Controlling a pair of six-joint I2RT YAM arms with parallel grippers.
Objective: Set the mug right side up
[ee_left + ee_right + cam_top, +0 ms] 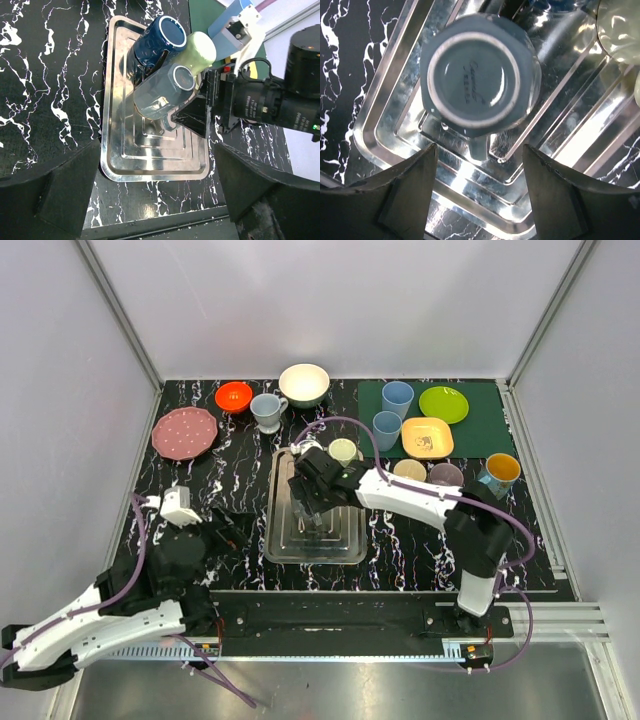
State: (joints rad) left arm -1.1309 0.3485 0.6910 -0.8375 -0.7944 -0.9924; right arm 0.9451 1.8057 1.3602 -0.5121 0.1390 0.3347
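A grey-blue mug (477,92) stands upside down on a steel tray (385,135), base up, its handle (479,145) pointing toward my right gripper's fingers. My right gripper (480,200) is open just above it, fingers to either side of the handle and not touching. In the left wrist view the same mug (162,92) sits beside a dark blue mug (157,40) and a pale green mug (200,50), both also inverted. In the top view my right gripper (318,502) hides the mug. My left gripper (215,530) is open and empty, left of the tray (345,545).
Along the back are a pink plate (185,432), an orange bowl (234,395), an upright grey mug (267,410) and a white bowl (304,384). A green mat at the back right holds two blue cups (397,397), a green plate (443,403) and a yellow plate (427,437).
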